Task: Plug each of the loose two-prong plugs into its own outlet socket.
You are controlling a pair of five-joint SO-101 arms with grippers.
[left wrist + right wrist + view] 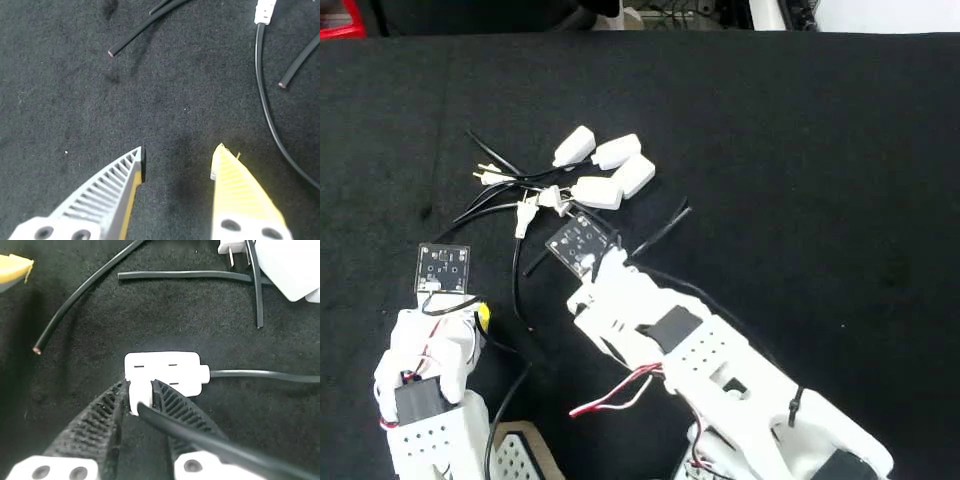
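Observation:
In the right wrist view my right gripper (140,390) is shut on a white plug at the edge of a white outlet socket (162,372) that lies flat on the black cloth. Its slots face up and its black cable runs off sideways. The held plug's black cable (200,437) crosses over the black fingers. Beyond it lie a two-prong plug (235,250) and another white socket (290,265). In the high view several white sockets (605,165) and plugs (525,215) are tangled at the centre, just past the right gripper (590,275). My left gripper (177,155) hangs open over bare cloth at the lower left (455,300).
Loose black cables (490,205) with cut ends (111,52) trail between the two arms. A white plug (265,10) lies ahead of the left gripper, its cable (270,120) curving past the yellow finger (235,185). The black cloth (800,150) stretches open at the right and back.

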